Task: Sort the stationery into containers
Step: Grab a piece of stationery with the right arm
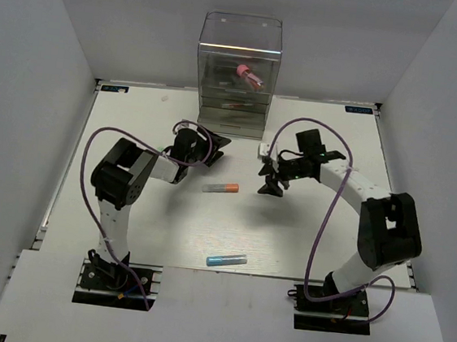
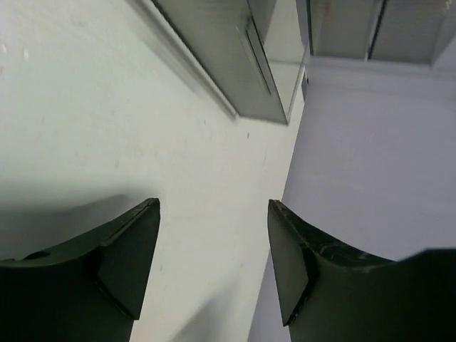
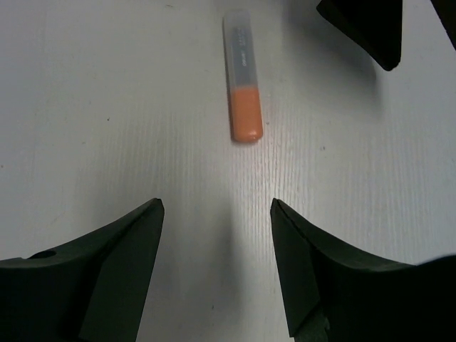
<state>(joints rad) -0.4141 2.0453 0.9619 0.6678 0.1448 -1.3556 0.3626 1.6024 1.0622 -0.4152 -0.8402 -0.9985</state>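
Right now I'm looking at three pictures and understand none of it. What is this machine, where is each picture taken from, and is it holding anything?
These are two robot arms bolted at the near edge of a white table. The overhead picture looks down on both. The other two come from cameras on each wrist, so the dark wedges at the bottom are that arm's own fingers. The left tool and the right tool both stand open and hold nothing. On the table lie an orange-and-grey marker, which the right wrist camera also sees, and a light blue marker. At the back stands a clear drawer box with a pink-red tube inside.
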